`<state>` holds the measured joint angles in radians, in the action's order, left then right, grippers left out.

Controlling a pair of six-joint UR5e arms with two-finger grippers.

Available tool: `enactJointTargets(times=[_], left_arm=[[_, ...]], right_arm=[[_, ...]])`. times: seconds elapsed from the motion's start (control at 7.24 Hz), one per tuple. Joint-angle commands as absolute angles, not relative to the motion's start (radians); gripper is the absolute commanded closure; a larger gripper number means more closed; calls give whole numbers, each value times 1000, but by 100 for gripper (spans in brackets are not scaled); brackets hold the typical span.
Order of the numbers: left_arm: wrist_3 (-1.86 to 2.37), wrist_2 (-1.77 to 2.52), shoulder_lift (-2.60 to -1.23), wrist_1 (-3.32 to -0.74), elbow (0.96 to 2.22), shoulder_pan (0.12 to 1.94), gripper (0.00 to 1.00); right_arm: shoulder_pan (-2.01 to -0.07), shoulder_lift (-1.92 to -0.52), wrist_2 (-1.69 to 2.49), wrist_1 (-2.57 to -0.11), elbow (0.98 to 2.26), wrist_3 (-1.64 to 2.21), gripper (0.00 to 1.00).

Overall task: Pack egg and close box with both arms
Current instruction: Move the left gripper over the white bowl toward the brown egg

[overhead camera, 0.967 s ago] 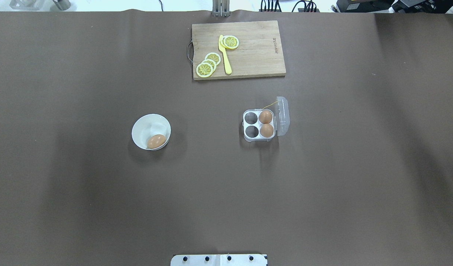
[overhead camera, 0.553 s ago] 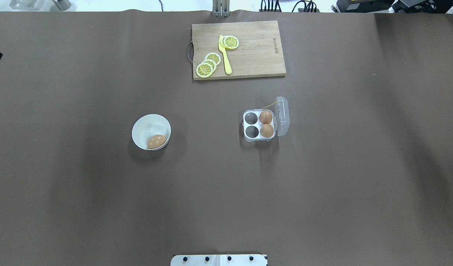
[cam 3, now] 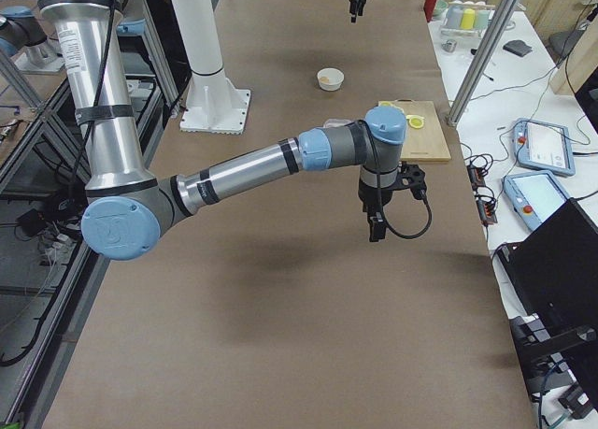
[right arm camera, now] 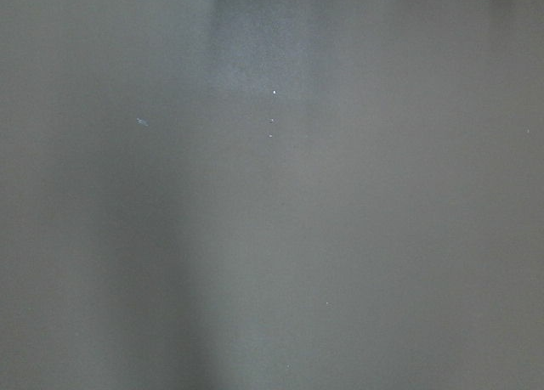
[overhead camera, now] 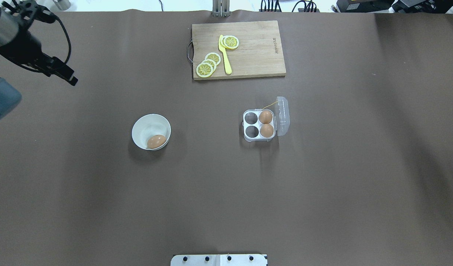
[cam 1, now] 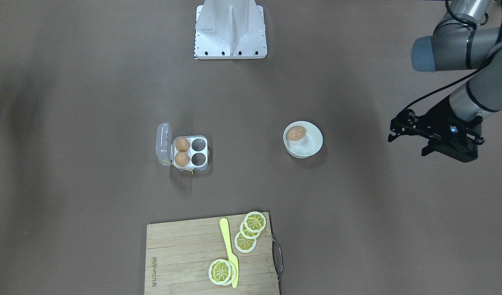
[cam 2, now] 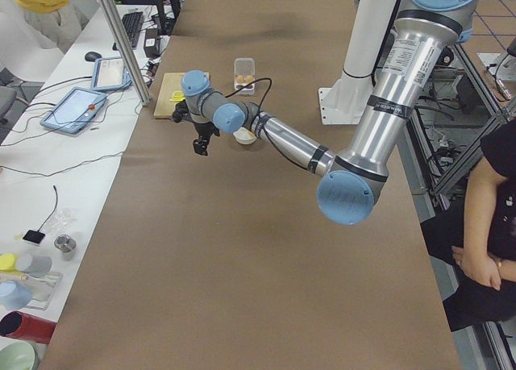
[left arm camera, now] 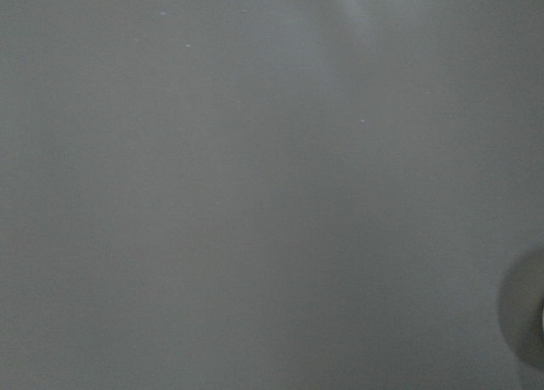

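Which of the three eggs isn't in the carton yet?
The egg lying in the white bowl. The other two eggs sit in the carton, in the two cups next to its open lid.

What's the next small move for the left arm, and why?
Probably swing the left gripper toward the white bowl and centre it above the egg inside: it hangs well off to the side, holding nothing, while the box has two free cups and its lid open.
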<state>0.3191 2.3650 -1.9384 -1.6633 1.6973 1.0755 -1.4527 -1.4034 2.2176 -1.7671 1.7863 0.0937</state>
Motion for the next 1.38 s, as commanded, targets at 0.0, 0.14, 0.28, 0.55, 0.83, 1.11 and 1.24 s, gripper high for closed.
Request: enactJointTargets(times=[0.0,0.14,0.28,0.55,0.83,1.11,1.24], left_arm=[[378,2364,-1986,-1664,1694,971,7],[468,2362,-2014,-1664,1697,915,9],[529,2362,-2025,-1664,1697,881,11],[651,2349,-2051,-1678,1684,826,15],[704,2254,-2094,-1724,1610,767,21],[776,2253,-2099,-1886,1533,746,25],[776,2253,-2098,-1891,1528,744,27]], right_arm=[[-1453,-1420,2223,-1767,1790,92,0],[-1453,-1424,2252,-1767,1786,91,0],[-1453,-1425,2255,-1767,1781,89,0],[-1453,-1427,2256,-1767,1779,91,0],[-1453,-1427,2255,-1769,1778,91,0],[-1453,-1431,2255,-1769,1779,91,0],[-1453,-1431,2255,-1769,1779,92,0]])
